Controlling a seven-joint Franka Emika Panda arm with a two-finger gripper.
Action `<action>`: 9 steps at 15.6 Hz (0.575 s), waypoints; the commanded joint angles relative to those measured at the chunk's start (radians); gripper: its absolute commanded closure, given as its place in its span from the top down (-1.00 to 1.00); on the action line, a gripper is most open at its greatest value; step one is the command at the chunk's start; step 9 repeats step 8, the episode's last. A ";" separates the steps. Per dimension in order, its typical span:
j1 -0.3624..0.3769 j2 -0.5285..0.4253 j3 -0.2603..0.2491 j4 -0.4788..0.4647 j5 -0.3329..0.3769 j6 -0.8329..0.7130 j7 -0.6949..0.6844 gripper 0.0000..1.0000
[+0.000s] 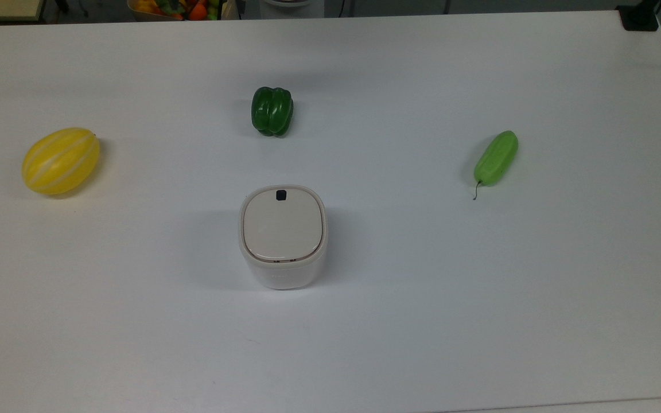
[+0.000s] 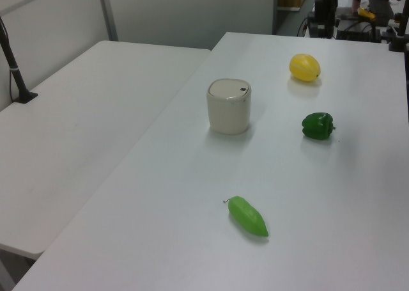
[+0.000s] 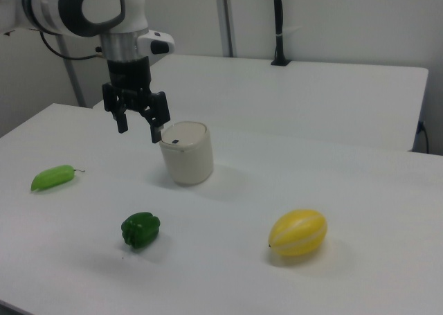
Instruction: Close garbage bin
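Now I see the small white plastic garbage bin point(image 1: 282, 238) with its beige lid down, mid-worktop point(image 1: 422, 321). My black gripper point(image 3: 138, 124) hangs well back from it, fingers spread, holding nothing.

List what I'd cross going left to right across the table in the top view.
Yellow striped melon → white plastic garbage bin with its beige lid down; the dark green bell pepper sits at much the same place across, farther up the picture → light green elongated pepper with a thin stem.
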 commanded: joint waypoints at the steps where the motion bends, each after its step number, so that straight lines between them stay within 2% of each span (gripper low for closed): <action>1: -0.002 -0.049 -0.005 -0.050 -0.012 -0.002 0.048 1.00; 9: -0.016 -0.043 -0.005 -0.031 -0.006 -0.003 0.053 1.00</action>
